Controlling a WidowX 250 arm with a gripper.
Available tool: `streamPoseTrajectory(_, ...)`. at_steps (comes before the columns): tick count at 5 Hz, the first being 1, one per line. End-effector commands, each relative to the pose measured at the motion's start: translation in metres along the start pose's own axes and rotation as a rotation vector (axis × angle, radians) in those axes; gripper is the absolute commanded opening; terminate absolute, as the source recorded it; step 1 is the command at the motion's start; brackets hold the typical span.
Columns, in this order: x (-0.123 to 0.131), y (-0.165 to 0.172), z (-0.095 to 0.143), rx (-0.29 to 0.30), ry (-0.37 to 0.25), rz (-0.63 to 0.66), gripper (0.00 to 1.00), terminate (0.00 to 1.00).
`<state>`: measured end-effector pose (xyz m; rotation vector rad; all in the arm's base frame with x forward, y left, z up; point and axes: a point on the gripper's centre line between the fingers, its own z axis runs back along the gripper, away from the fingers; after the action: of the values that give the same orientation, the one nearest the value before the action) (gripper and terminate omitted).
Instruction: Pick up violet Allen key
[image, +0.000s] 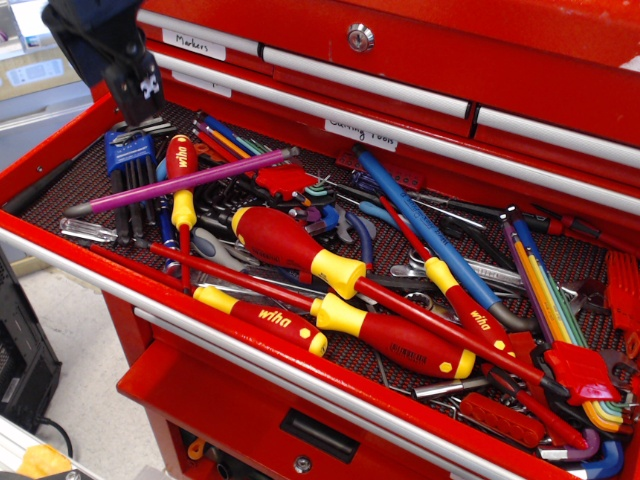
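Note:
The violet Allen key (230, 168) is a long thin violet-magenta rod with grey steel ends. It lies slanted across the left part of the open red drawer (60, 130), on top of other tools, from near the drawer's left front up to the middle back. My gripper (143, 92) is a dark blue-black shape at the top left. It hangs above the drawer's back left corner, over a blue hex key set (128, 155), up and to the left of the key and apart from it. Its jaws are not clear to see, and it holds nothing that I can see.
Large red-and-yellow screwdrivers (300, 250) lie across the drawer's middle. A thick long blue rod (430, 235) runs to the right of them. Rainbow-coloured keys in a red holder (575, 370) sit at the right. Closed red drawers (400, 40) rise behind, and the drawer's metal front rail (250, 360) runs below.

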<state>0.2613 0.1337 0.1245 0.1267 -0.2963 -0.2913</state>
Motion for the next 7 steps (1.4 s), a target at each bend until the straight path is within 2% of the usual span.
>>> streamPoseTrajectory(1, 0.003, 0.008, -0.026, 0.015, 0.031, -0.007, 1.00, 0.00)
streamPoseTrajectory(2, 0.001, 0.014, -0.048, -0.031, 0.055, 0.010, 1.00, 0.00)
streamPoseTrajectory(3, -0.003, 0.017, -0.065, -0.041, 0.068, 0.016, 1.00, 0.00)
streamPoseTrajectory(6, -0.013, 0.026, -0.107, -0.066, 0.026, 0.015, 1.00, 0.00)
streamPoseTrajectory(7, -0.013, 0.024, -0.112, -0.054, 0.026, 0.041, 0.00, 0.00)
